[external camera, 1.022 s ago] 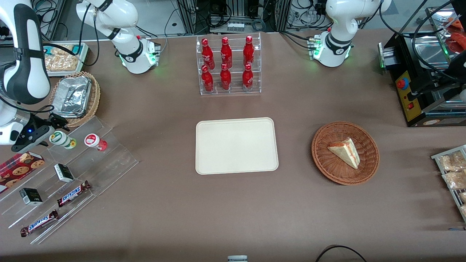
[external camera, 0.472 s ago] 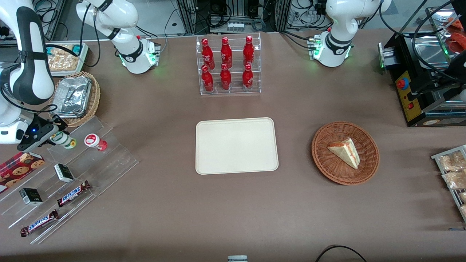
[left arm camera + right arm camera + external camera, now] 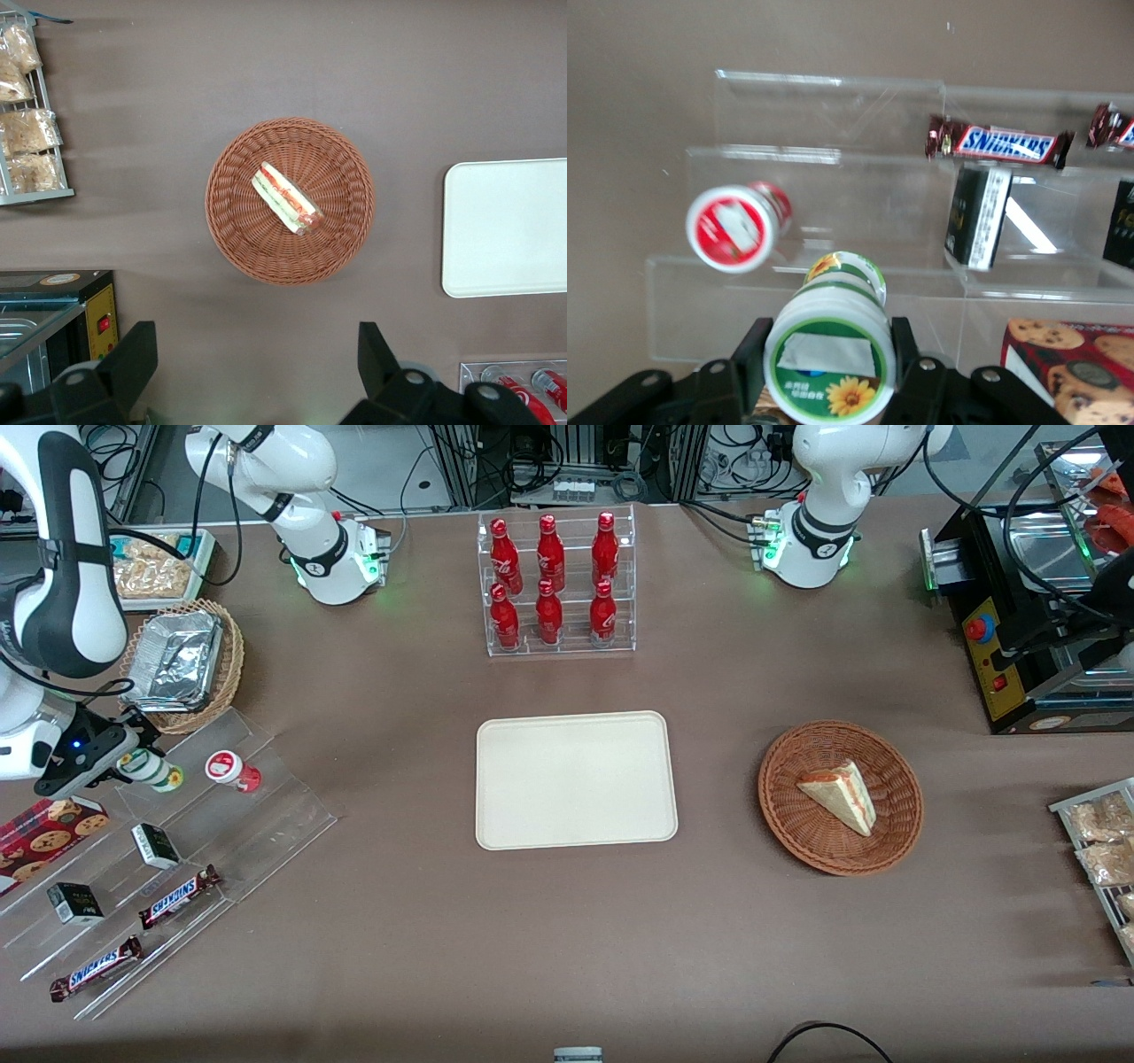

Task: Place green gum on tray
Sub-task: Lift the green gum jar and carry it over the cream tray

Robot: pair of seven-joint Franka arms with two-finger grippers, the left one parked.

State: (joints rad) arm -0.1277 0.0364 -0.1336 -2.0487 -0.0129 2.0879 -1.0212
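Note:
The green gum (image 3: 159, 771) lies tilted on the top step of a clear acrylic stand (image 3: 275, 815), toward the working arm's end of the table. My right gripper (image 3: 133, 760) has a finger on each side of its lid. In the right wrist view the green gum (image 3: 828, 354) shows its green sunflower lid between the black fingers (image 3: 755, 350) of my gripper (image 3: 829, 338), which press against both sides. The cream tray (image 3: 576, 779) lies flat at the table's middle, with nothing on it, and its edge shows as the tray (image 3: 505, 226) in the left wrist view.
A red-lidded gum bottle (image 3: 230, 769) lies beside the green one, one step lower. Lower steps hold black boxes (image 3: 155, 845) and Snickers bars (image 3: 177, 895), the top step a cookie box (image 3: 44, 828). A foil-lined basket (image 3: 182, 660), a cola rack (image 3: 558, 584) and a sandwich basket (image 3: 840, 797) stand elsewhere.
My gripper has slid in over the green gum's lid end, and the fingers now flank it. The bottle has shifted slightly on its step.

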